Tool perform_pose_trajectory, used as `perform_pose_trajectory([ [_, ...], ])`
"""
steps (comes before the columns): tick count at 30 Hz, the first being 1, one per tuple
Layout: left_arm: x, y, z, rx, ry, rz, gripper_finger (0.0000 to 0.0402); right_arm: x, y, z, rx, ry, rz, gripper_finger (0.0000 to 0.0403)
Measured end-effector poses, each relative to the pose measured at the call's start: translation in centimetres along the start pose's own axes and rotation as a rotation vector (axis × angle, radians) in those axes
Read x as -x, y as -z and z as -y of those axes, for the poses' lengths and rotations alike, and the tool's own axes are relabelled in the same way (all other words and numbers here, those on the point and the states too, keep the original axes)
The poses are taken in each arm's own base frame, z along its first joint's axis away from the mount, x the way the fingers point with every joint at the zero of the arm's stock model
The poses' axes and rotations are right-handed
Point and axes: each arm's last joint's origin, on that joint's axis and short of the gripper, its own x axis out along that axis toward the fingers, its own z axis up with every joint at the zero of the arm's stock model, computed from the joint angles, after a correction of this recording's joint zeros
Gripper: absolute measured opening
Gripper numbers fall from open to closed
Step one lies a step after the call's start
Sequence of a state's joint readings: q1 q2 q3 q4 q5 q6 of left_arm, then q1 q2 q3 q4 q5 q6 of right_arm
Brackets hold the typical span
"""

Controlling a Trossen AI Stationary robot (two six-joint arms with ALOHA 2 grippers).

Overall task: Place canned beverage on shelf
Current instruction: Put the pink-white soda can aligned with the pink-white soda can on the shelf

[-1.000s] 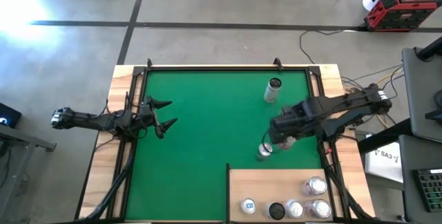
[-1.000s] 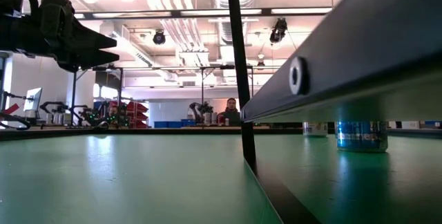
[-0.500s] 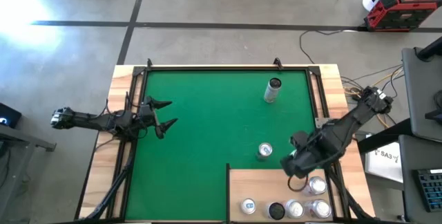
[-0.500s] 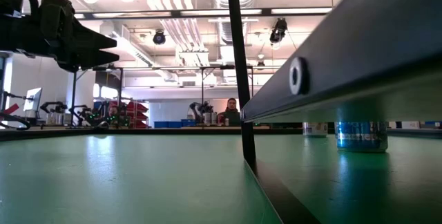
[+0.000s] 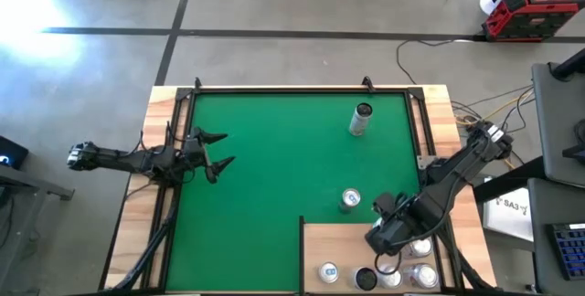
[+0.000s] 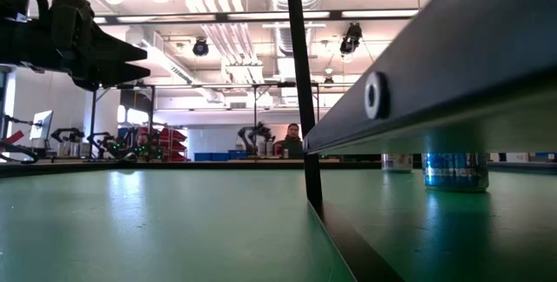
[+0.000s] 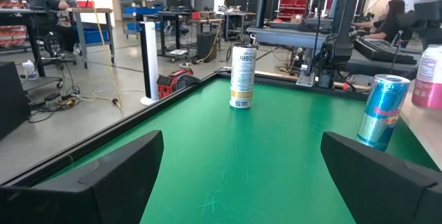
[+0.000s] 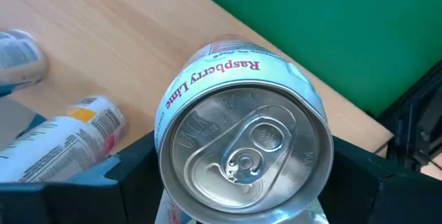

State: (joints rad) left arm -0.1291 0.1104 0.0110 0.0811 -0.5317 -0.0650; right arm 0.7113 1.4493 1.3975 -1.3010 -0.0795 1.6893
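Right gripper now over shelf, can upright.

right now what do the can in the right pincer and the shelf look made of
Can: looks like aluminium, with a brushed silvery lid, pull tab and printed wall. Shelf: seems pale wood or plywood with a matt finish; faint grain shows in the right wrist view, and its edge is dark.
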Motion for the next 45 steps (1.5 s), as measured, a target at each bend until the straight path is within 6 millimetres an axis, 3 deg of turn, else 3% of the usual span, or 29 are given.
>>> perform_pose_trajectory([
  [11,0.0,0.0,0.0,0.000,0.000,0.000,0.0378,-1.8,0.5,-1.4,0.021,0.018,-0.033,0.0283],
  [45,0.0,0.0,0.0,0.000,0.000,-0.001,0.0378,-2.7,3.1,-1.6,-0.015,0.013,-0.016,0.0297],
])
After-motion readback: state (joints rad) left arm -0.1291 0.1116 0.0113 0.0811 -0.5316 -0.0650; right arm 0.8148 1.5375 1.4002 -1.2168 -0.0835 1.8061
